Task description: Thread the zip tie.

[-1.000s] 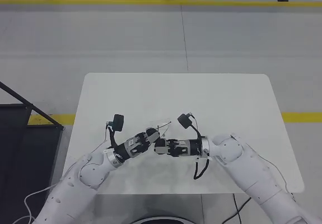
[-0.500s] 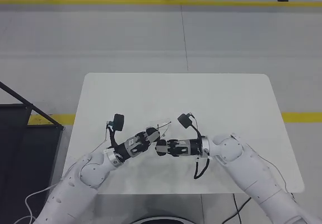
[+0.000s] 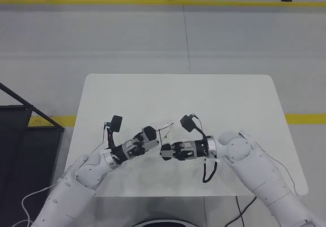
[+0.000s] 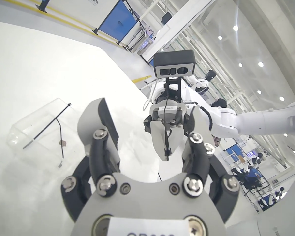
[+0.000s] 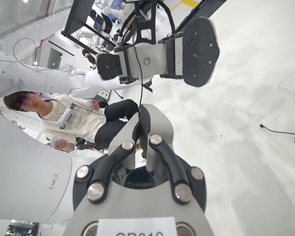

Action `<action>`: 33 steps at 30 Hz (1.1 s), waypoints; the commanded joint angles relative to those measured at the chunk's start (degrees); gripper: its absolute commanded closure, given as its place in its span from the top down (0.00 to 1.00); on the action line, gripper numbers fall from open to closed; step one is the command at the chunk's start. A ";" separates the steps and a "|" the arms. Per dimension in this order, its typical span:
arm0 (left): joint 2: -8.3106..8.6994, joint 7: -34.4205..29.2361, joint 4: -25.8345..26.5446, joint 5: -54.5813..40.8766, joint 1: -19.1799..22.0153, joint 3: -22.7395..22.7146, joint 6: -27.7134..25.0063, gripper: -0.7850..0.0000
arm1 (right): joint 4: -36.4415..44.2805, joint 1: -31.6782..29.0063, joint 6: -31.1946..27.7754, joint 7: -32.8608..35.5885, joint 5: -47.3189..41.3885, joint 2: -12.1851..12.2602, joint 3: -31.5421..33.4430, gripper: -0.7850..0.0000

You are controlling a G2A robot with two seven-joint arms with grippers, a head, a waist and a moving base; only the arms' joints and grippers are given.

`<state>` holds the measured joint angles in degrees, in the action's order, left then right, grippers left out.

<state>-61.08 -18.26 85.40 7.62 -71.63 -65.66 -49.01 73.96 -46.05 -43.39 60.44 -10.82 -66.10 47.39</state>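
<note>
A thin black zip tie point(image 5: 140, 87) stands up out of my right gripper point(image 5: 143, 110), which is shut on it. From the left wrist view the same tie point(image 4: 166, 138) runs down between the right gripper's point(image 4: 166, 154) closed tips. My left gripper point(image 4: 147, 114) faces it with its jaws wide apart and nothing between them; its ribbed pads point(image 5: 199, 52) stand a short way off the tie's free end. In the top view the left gripper point(image 3: 148, 134) and right gripper point(image 3: 164, 151) hover tip to tip over the near middle of the white table point(image 3: 236, 113).
Two loose black zip ties point(image 4: 49, 124) lie on a clear plastic wrapper point(image 4: 27, 126) on the table just beyond the grippers, also seen from above as loose ties point(image 3: 164, 127). One loose tie point(image 5: 277, 131) lies off to the side of the right gripper.
The left gripper has drawn back slightly from the right gripper, widening the gap between them. The right gripper has barely shifted and still holds the tie.
</note>
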 commanded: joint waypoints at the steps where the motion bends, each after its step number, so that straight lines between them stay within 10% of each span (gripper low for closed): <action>1: 0.31 -2.44 -0.83 -3.04 0.07 -0.67 -1.20 1.00 | 0.93 -0.02 0.94 1.09 0.60 0.33 0.56 0.00; 11: 1.76 -15.74 -3.39 -14.22 1.27 -2.27 -2.36 1.00 | 4.43 1.13 6.89 7.34 2.47 1.50 0.66 0.00; 33: 0.29 -10.05 -3.23 -10.08 2.27 1.33 -0.77 1.00 | 6.61 0.52 9.74 5.52 5.62 1.36 -0.64 0.00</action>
<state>-60.71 -28.15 82.39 -2.67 -69.65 -64.69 -49.75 80.57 -45.62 -33.69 65.88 -5.15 -64.71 46.84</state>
